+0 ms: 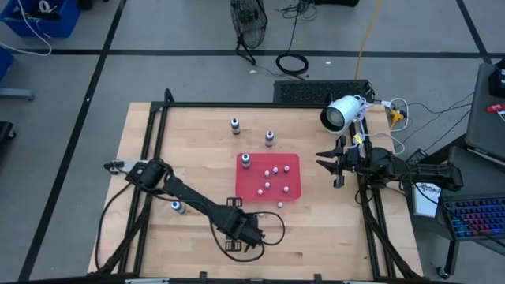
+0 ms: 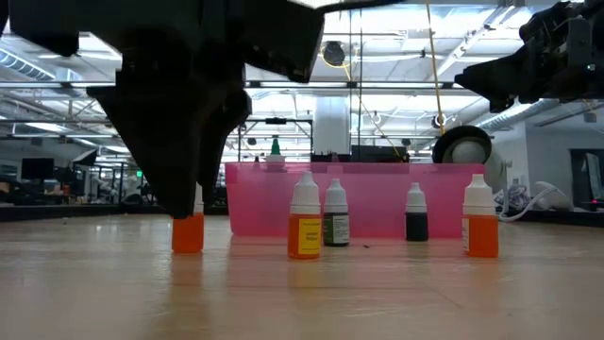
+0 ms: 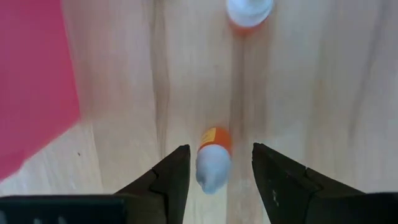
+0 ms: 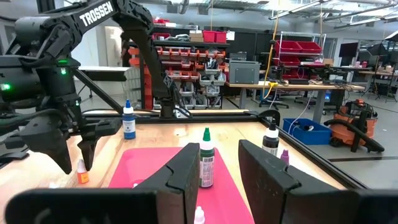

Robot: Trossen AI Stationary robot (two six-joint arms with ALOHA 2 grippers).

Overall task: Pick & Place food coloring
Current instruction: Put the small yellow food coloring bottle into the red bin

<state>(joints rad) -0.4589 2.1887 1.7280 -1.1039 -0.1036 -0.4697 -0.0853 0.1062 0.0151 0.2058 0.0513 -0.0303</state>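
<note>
A small orange food coloring bottle (image 3: 213,158) with a whitish cap stands upright on the wooden table, near the front edge. My left gripper (image 3: 221,177) points down over it, open, with one finger on either side of the cap and a gap showing on both sides. In the low view this gripper (image 2: 189,203) reaches down around the bottle's top (image 2: 188,231). My right gripper (image 1: 330,160) waits open and level at the table's right side, holding nothing. The red tray (image 1: 290,162) lies mid-table with several bottles in it.
A second orange bottle (image 3: 249,12) stands close beyond the first. Other bottles stand on the table behind the tray (image 1: 234,125) (image 1: 269,138), beside my left arm (image 1: 177,207) and at the tray's front edge (image 1: 280,203). A green bottle (image 4: 206,158) stands in the tray.
</note>
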